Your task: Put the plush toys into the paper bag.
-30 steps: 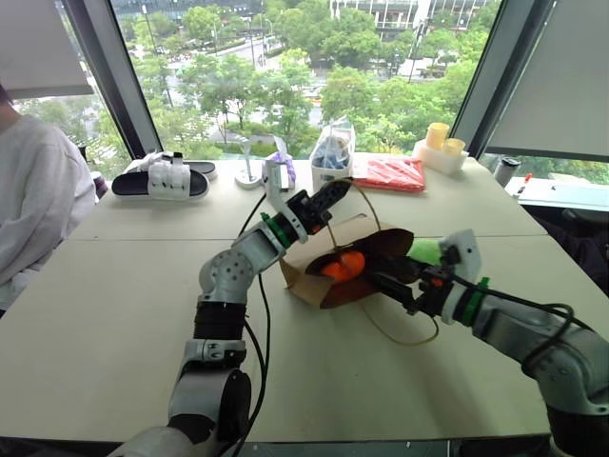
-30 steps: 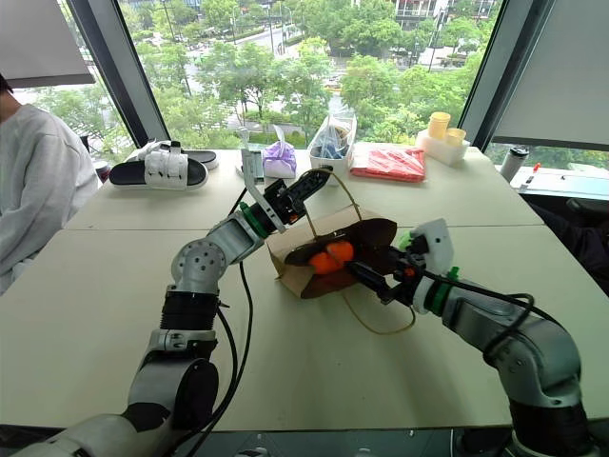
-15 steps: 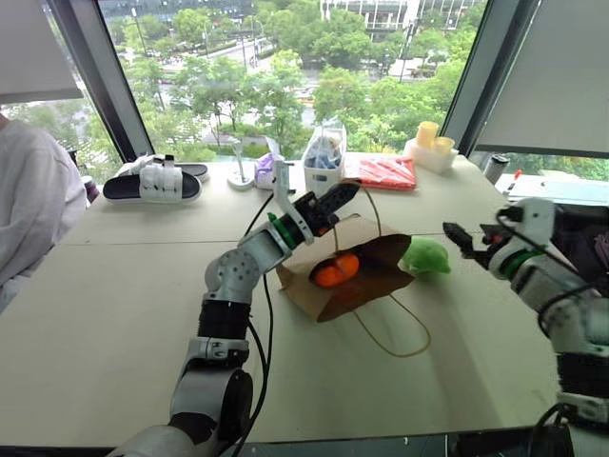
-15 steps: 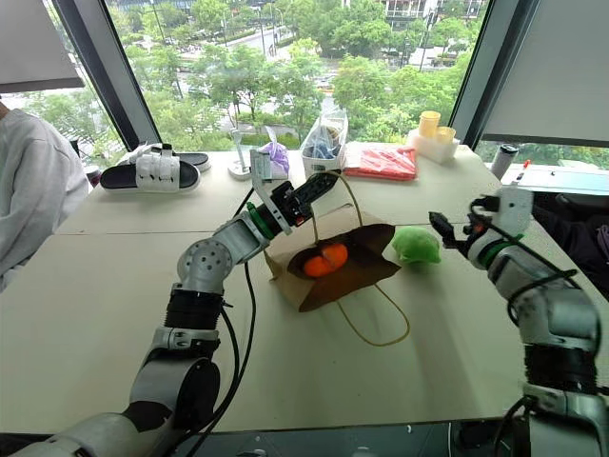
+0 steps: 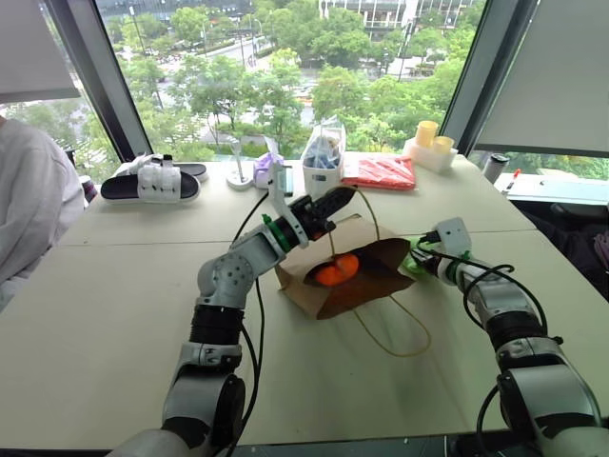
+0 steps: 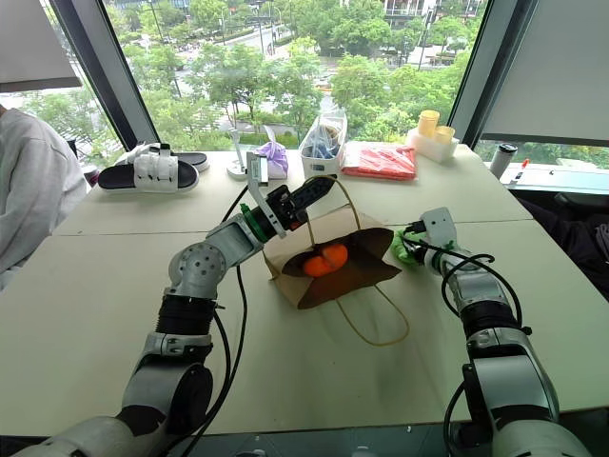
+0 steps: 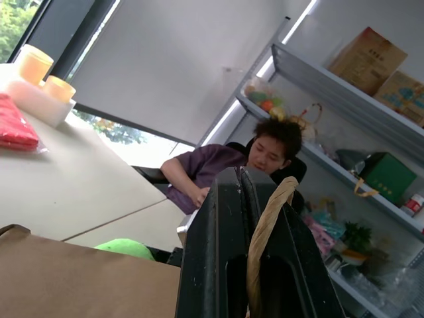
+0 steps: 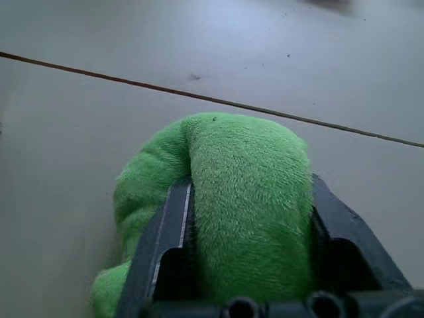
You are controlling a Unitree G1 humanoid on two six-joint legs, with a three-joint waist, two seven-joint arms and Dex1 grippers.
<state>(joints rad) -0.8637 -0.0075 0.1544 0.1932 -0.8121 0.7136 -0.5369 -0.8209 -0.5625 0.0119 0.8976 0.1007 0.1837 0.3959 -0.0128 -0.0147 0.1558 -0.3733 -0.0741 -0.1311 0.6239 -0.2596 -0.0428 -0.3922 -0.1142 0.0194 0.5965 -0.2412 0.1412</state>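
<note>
No lettering, label, brand, number or sign could be read anywhere. The cardboard boxes (image 7: 368, 58) on the shelf (seen from the left wrist) bore faint print, too small and blurred to make out.

Your two head views sit high and look forward and down across the table (image 5: 114, 314), toward the windows. They're a stereo pair, so they share basically everything: the paper bag (image 5: 338, 286) mid-table and both arms reaching in.

Your left wrist cam looks up along the left gripper (image 7: 255, 192) from just above the bag's edge, facing away from the windows toward shelves (image 7: 344, 86) and a person (image 7: 252, 159) in the room.

Your right wrist cam is jammed right up against the green plush toy (image 8: 245, 192), angled down at bare tabletop. The left wrist view shares that same green toy.
</note>
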